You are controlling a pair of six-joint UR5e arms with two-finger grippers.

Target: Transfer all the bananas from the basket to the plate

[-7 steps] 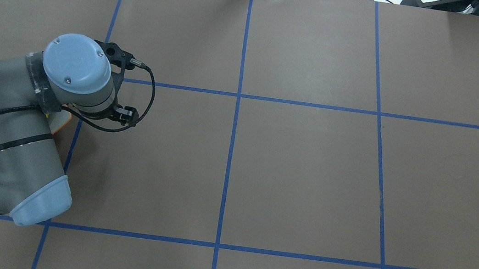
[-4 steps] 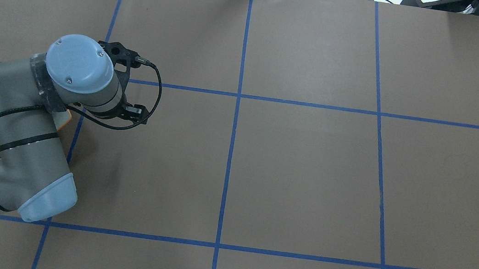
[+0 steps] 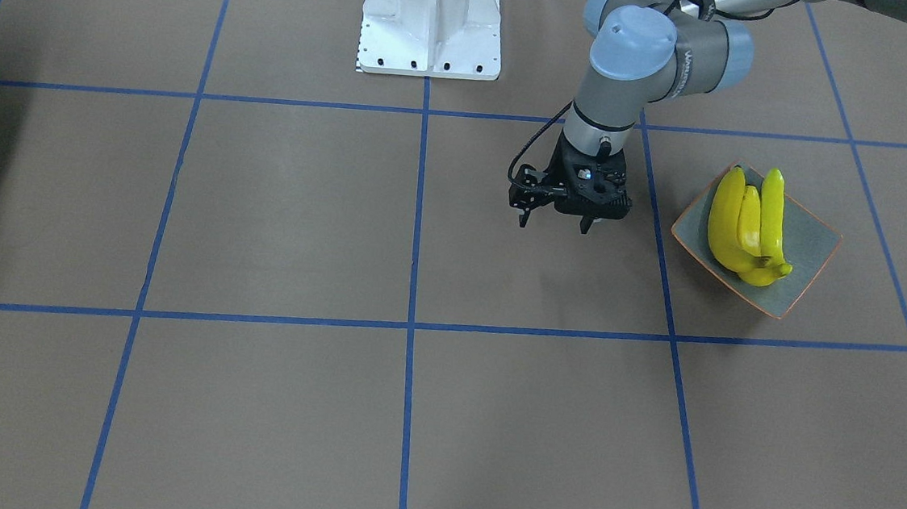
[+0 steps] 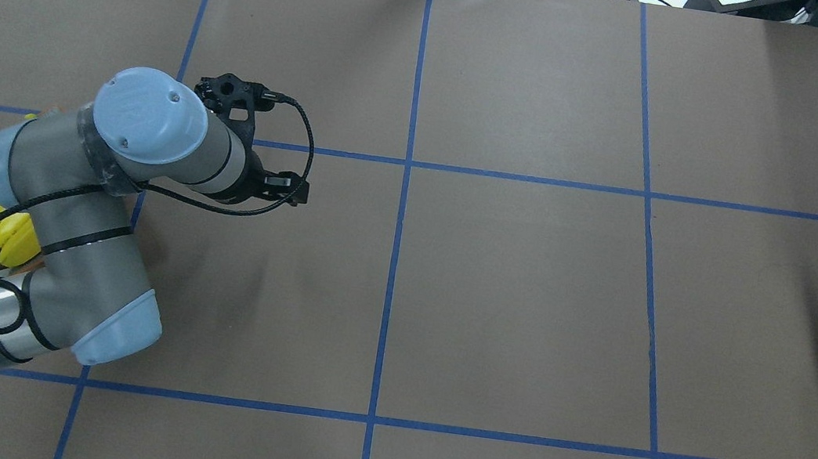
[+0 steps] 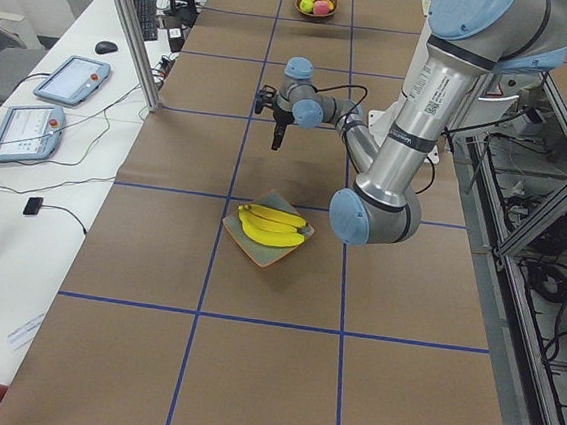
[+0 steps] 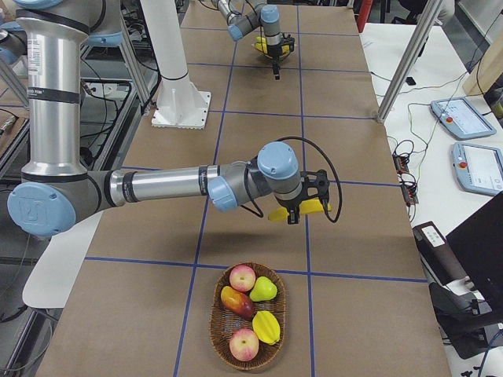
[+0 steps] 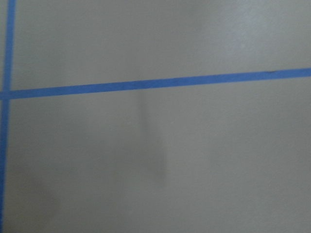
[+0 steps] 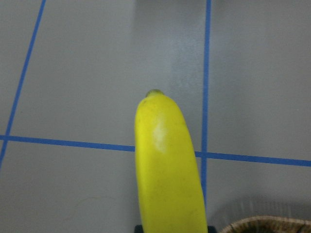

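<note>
My left gripper (image 3: pixel 554 223) has swung toward three o'clock from the plate (image 3: pixel 811 234), jaws apart; my right gripper (image 6: pixel 297 214) seemingly clamps a banana (image 8: pixel 167 170).

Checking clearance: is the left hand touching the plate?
Apart. The front-facing view shows a strip of bare table between the left hand and the plate.

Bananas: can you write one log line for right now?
left gripper: open, empty | right gripper: holding banana | plate: three bananas
</note>
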